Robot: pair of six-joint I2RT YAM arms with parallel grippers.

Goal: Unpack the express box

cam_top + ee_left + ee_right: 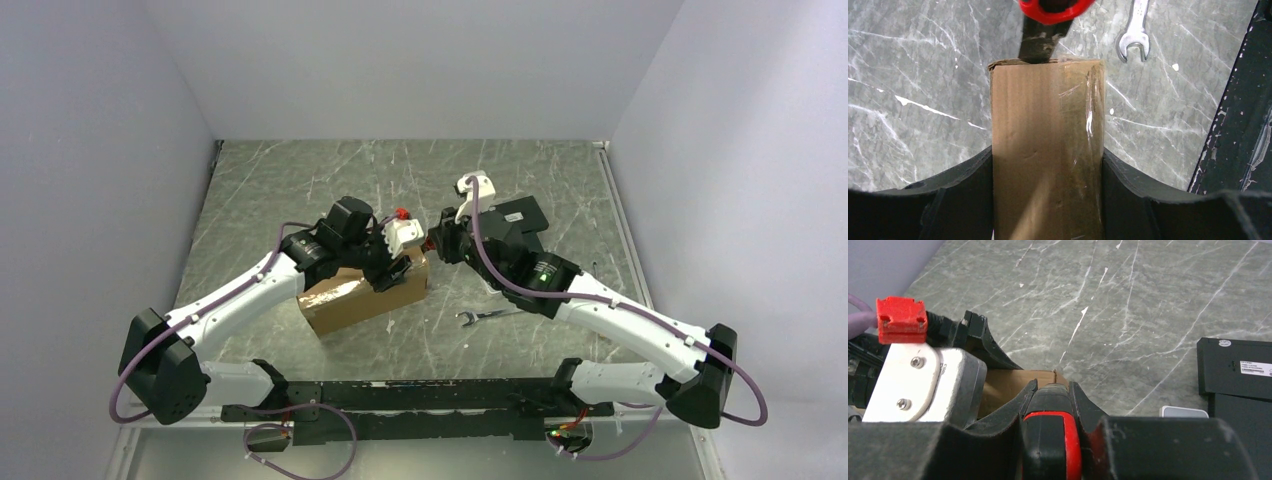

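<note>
On grey marbled table [300, 185], express box [1048, 150] clamped between left fingers [965, 192]; right fingers [1082, 405] tight around red-black tool [1047, 447].

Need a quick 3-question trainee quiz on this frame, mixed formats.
1. True or false: the left gripper is shut on the cardboard box.
2. What does the right gripper hold? A) a cup B) a red-and-black tool C) nothing
3. Which metal tool lies loose on the table, right of the box in the top view?
Key: 1 true; 2 B; 3 the wrench.
</note>
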